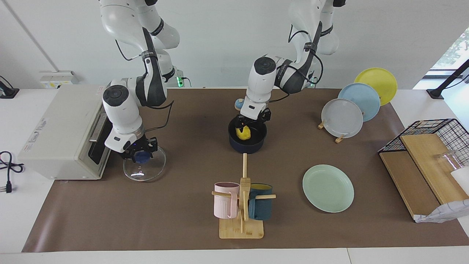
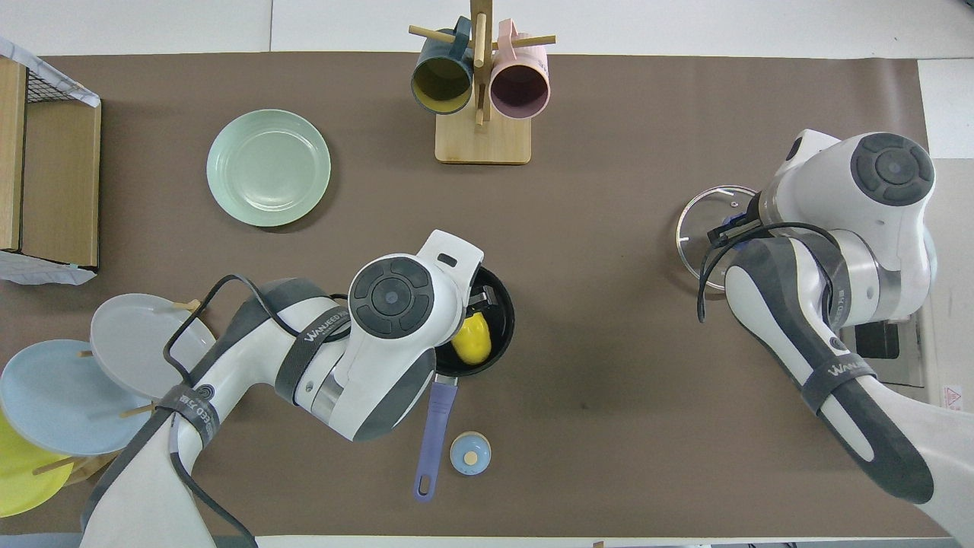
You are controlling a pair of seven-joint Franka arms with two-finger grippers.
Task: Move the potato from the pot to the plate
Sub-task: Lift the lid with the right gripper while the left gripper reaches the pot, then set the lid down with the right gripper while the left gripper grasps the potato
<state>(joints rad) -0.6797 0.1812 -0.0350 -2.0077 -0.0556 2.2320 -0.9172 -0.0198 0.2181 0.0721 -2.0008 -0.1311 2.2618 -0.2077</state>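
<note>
my left tool, fingers spread, straddles the potato in the pot; my right tool grips the lid by its knob; closing off-center could squirt the potato free.

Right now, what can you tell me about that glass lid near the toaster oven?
The glass lid is a clear round disc with a thin rim and a blue knob at its centre. It sits level, low at the table, at the right arm's end, in front of the toaster oven door. The right tool is shut on the knob from above. Whether the rim rests on the brown mat cannot be told. Nothing else touches it; the pot it belongs to stands uncovered, toward the middle of the table.
</note>
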